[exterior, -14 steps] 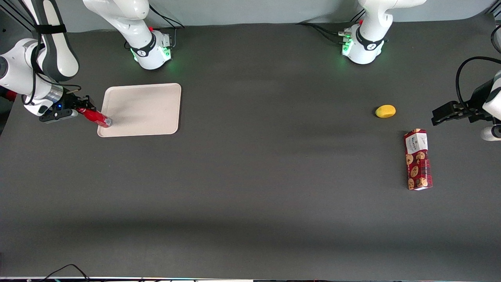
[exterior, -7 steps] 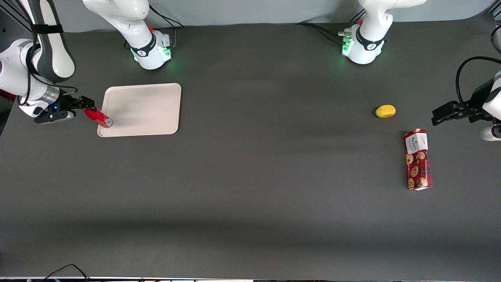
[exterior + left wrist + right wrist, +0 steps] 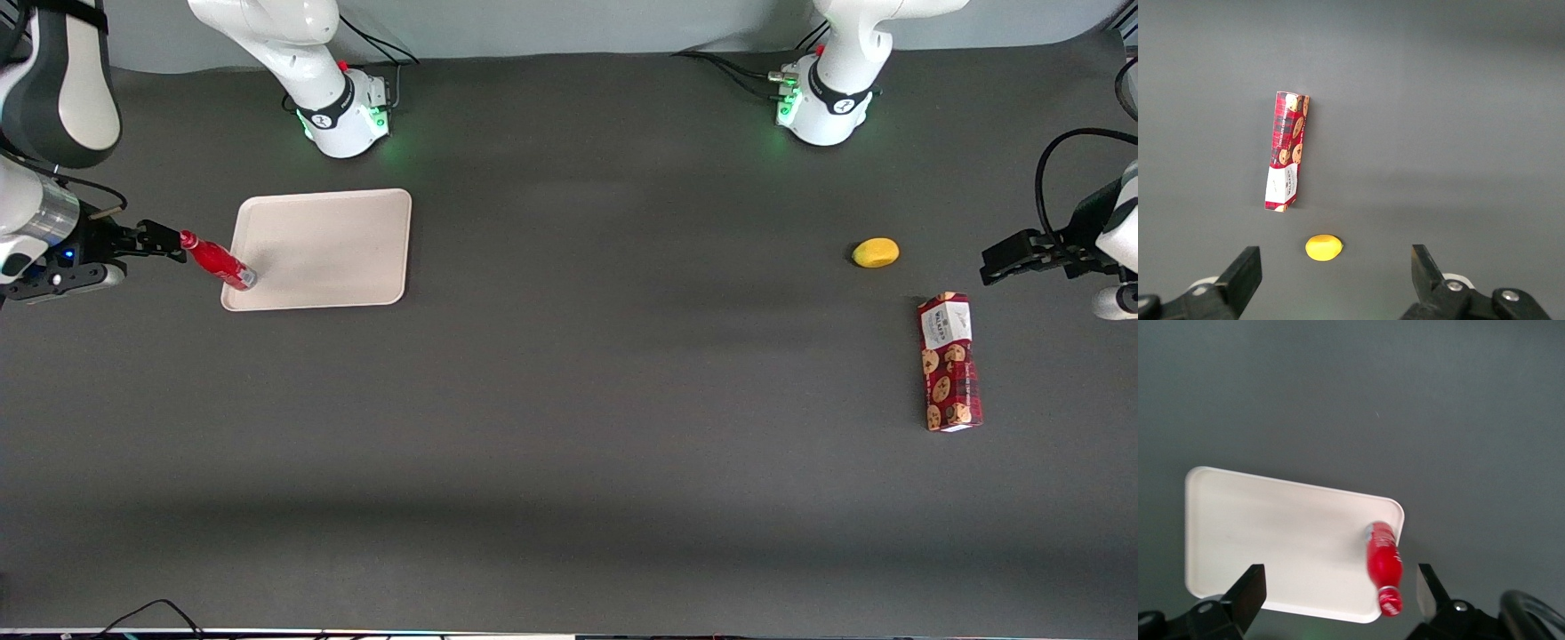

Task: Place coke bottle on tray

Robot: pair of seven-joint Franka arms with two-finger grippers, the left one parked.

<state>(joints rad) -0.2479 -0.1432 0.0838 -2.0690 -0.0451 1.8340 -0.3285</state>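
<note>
My black two-finger gripper (image 3: 164, 240) now sits farther out toward my end of the table than half a second ago, clear of the small slim red coke bottle (image 3: 216, 261) with its red cap and silvery base. Fingers (image 3: 1245, 597) spread apart, holding nothing; a second ago they were at the bottle's cap end.

Bottle position unchanged: silvery base on the flat rectangular cream-beige plastic tray (image 3: 329, 249), at the corner nearest the front camera on my side. From my wrist camera the bottle (image 3: 1383, 565) stands between the spread fingers' line of sight, on the tray (image 3: 1271, 540).

Small yellow oval object (image 3: 876, 252) and long red cookie-printed box (image 3: 949, 361) unmoved, toward the parked arm's end.
</note>
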